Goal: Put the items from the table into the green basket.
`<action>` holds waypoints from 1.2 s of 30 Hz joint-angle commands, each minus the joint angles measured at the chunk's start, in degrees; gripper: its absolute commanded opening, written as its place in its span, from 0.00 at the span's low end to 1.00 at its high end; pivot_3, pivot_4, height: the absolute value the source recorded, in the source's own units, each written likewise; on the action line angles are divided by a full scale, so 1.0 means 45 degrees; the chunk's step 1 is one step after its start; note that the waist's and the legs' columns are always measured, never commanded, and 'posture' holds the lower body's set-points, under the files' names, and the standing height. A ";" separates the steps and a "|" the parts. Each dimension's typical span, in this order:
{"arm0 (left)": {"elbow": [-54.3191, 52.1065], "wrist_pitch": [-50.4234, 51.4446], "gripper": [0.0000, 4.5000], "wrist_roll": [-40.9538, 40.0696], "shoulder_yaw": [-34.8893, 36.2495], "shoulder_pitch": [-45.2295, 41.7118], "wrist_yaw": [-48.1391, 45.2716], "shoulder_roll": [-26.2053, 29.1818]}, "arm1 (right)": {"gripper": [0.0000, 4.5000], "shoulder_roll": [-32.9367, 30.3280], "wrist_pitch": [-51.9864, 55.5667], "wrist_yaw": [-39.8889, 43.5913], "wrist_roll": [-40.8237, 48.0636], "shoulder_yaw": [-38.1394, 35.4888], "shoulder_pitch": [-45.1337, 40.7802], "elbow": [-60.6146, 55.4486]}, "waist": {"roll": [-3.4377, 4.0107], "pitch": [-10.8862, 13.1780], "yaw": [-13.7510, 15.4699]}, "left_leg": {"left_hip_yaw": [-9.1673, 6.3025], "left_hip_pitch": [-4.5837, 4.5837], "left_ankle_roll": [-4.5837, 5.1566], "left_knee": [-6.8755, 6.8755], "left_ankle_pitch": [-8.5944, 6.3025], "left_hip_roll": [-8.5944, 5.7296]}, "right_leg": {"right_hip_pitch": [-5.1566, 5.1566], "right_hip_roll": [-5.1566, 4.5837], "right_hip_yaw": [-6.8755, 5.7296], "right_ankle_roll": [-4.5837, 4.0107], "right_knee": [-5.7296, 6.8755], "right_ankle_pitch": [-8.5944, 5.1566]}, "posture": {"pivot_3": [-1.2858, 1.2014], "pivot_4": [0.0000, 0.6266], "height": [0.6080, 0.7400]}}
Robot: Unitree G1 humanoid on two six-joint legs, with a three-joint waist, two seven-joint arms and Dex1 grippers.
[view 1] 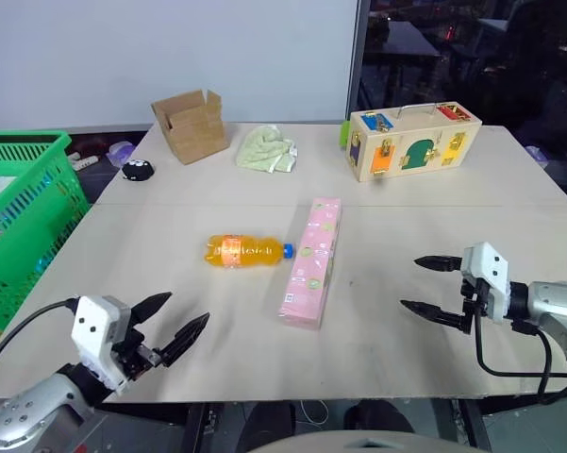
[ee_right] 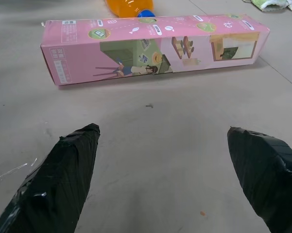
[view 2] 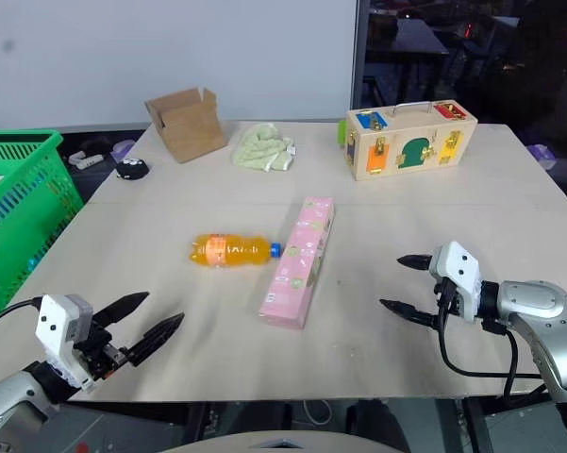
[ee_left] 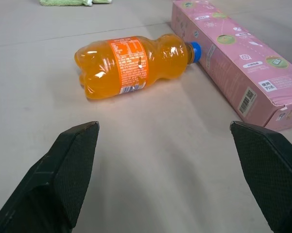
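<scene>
An orange drink bottle (view 1: 242,251) with a blue cap lies on its side mid-table, its cap touching a long pink packet (view 1: 312,260) that lies flat beside it. Both also appear in the wrist views, the bottle (ee_left: 131,64) and the packet (ee_right: 150,47). The green basket (view 1: 19,222) stands off the table's left edge. My left gripper (view 1: 177,321) hovers open over the table's near left corner, pointing toward the bottle with nothing between its fingers. My right gripper (view 1: 422,283) is open near the front right, pointing at the packet's side, also empty.
On the beige table (view 1: 434,217), at the far side, are an open cardboard box (view 1: 191,125), a crumpled pale green cloth (view 1: 267,150), a wooden latch-board box (view 1: 412,140) and a small black object (view 1: 137,170). The basket holds some items.
</scene>
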 commanded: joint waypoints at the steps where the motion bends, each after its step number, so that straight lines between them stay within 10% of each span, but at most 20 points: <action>1: -0.0122 -0.0289 0.99 0.0018 0.0280 -0.0366 -0.0158 0.0234 | 1.00 0.0132 -0.0402 0.0031 0.0222 -0.0407 -0.0145 -0.0144 | 0.0000 0.0000 0.0001 | 0.0000 0.0000 0.0000 0.0000 0.0000 0.0000 | 0.0000 0.0000 0.0000 0.0000 0.0000 0.0000 | 0.59 0.00 1.00; 9: 0.0316 0.0136 0.99 0.0921 -0.0074 -0.2453 -0.0198 0.1867 | 1.00 0.0980 -0.0379 -0.0175 0.0623 0.0236 -0.1203 -0.1136 | 0.0004 0.0013 0.0013 | -0.0009 0.0006 0.0000 0.0001 0.0000 0.0002 | 0.0005 0.0013 -0.0001 0.0000 0.0007 0.0002 | 0.59 0.00 1.00; 20: 0.4441 0.1900 0.99 0.4370 -0.6625 -1.0947 -0.3881 0.7179 | 1.00 0.0303 0.1260 -0.0006 0.1205 0.1252 -0.2592 -0.2872 | 0.0019 0.0073 0.0071 | -0.0029 -0.0030 0.0000 0.0001 0.0000 -0.0005 | -0.0011 0.0026 -0.0017 0.0002 0.0002 0.0005 | 0.56 0.00 1.00; 28: 1.1521 -0.0534 0.99 0.8665 -1.2363 -1.8047 -0.8397 0.5161 | 1.00 0.0633 0.1644 -0.1004 0.1643 0.0849 -0.2510 -0.3606 | 0.0030 0.0077 -0.0329 | -0.0063 -0.0109 0.0009 0.0052 -0.0004 -0.0007 | -0.0045 0.0063 -0.0023 0.0040 0.0009 0.0036 | 0.52 0.00 1.00; 36: 1.7045 -0.3490 0.99 1.0590 -1.3507 -2.0397 -0.9292 0.2805 | 1.00 0.1142 0.2472 -0.1816 0.2697 0.0856 -0.2943 -0.4328 | 0.0015 0.0086 -0.1086 | -0.0085 -0.0227 0.0065 0.0170 -0.0037 -0.0003 | -0.0109 0.0069 -0.0032 0.0035 0.0024 0.0047 | 0.49 0.00 1.00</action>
